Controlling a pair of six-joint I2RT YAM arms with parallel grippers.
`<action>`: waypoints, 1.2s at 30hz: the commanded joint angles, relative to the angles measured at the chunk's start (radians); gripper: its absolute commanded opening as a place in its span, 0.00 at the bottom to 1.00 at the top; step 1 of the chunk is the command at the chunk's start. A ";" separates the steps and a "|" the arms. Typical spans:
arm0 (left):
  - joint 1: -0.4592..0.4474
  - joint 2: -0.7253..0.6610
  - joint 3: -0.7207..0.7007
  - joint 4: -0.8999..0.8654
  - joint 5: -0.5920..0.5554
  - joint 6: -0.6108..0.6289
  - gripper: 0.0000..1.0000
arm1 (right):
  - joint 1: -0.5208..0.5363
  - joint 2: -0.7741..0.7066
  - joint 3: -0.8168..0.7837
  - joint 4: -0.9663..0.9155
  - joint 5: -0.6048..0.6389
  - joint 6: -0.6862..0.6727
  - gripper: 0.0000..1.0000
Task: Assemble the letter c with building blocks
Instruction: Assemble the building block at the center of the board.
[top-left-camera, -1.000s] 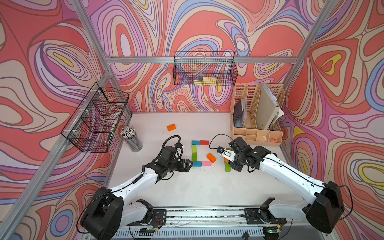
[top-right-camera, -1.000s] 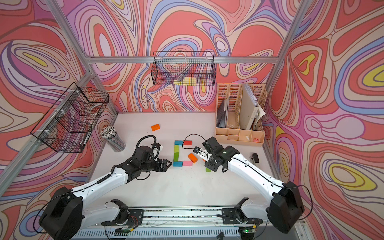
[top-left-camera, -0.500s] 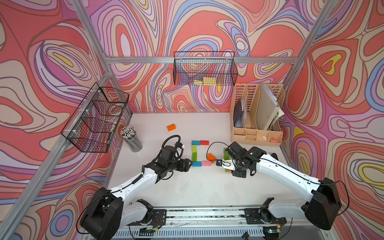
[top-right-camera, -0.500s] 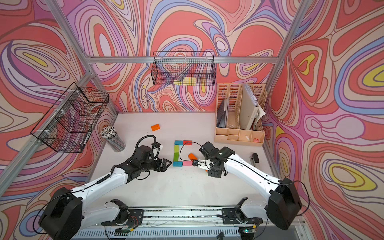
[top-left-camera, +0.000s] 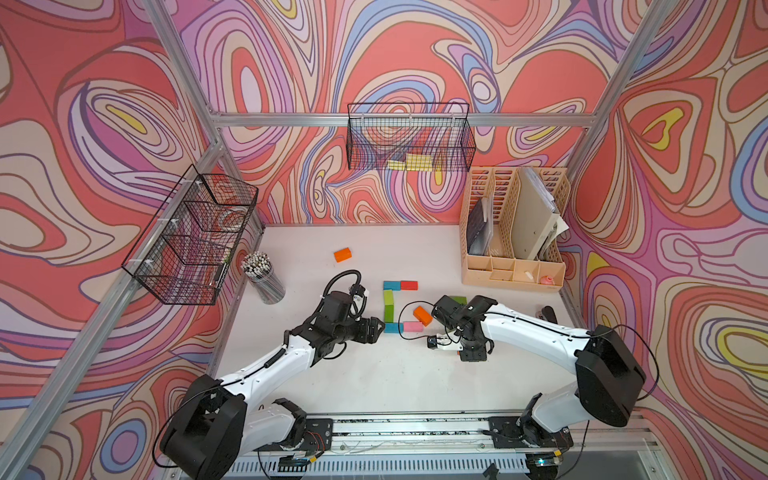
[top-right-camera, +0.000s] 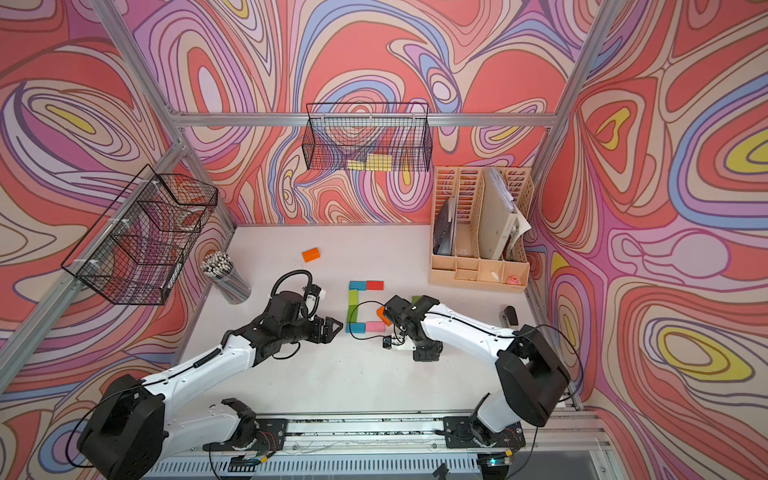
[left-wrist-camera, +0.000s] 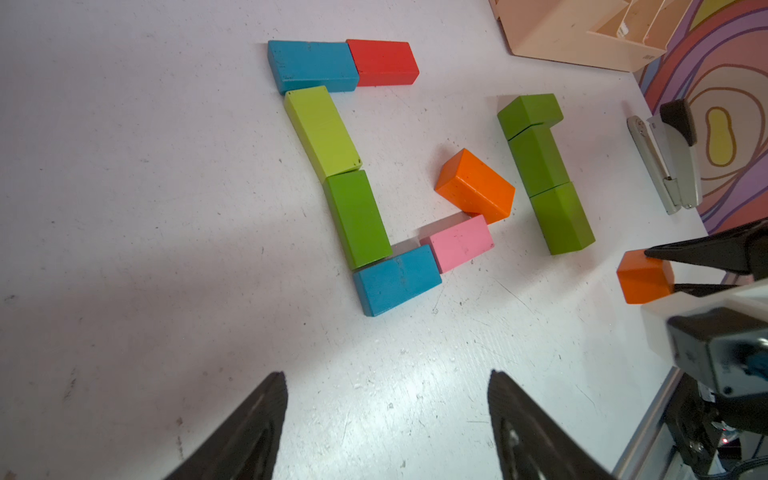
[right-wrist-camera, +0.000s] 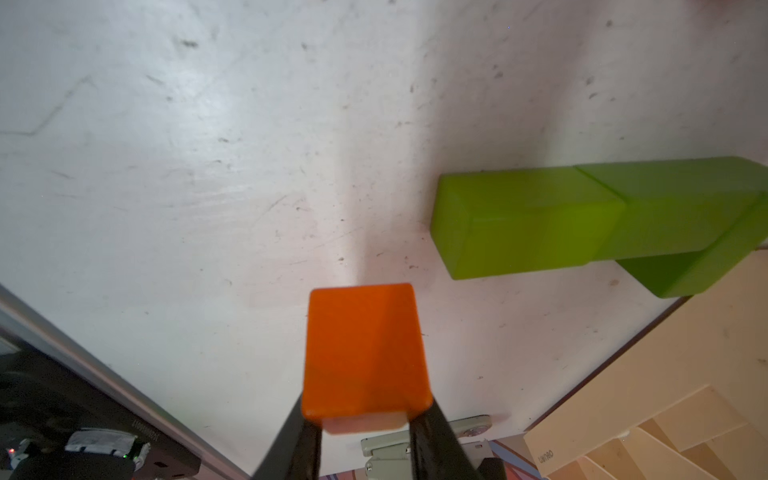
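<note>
My right gripper (right-wrist-camera: 365, 411) stayed clamped on an orange block (right-wrist-camera: 365, 349) and swung to the lower right of the C shape (left-wrist-camera: 357, 216) in both top views, beyond the green row (left-wrist-camera: 540, 166) | My left gripper (left-wrist-camera: 386, 382) hung apart, empty | C unfinished, I judged

Six blocks (left-wrist-camera: 357, 218) form partial C; orange block (right-wrist-camera: 363, 353) clamped in right tool (right-wrist-camera: 365, 417).

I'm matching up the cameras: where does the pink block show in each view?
In a top view: pink block just below picture centre, ending the C's lower bar.
In a top view: pink block ending that same bar.
Left wrist: mid-picture, beside the loose orange block.
Right wrist: not in it.
Shared landmark: the blue block touching its end.
</note>
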 joint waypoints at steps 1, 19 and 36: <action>-0.006 -0.010 -0.002 -0.002 -0.001 0.016 0.78 | 0.022 0.035 0.019 -0.015 0.042 0.000 0.08; -0.006 -0.012 -0.007 0.001 0.012 0.014 0.78 | 0.039 0.151 0.073 0.014 0.091 0.038 0.13; -0.006 -0.021 -0.009 -0.004 0.005 0.016 0.77 | 0.038 0.213 0.090 0.025 0.081 0.068 0.18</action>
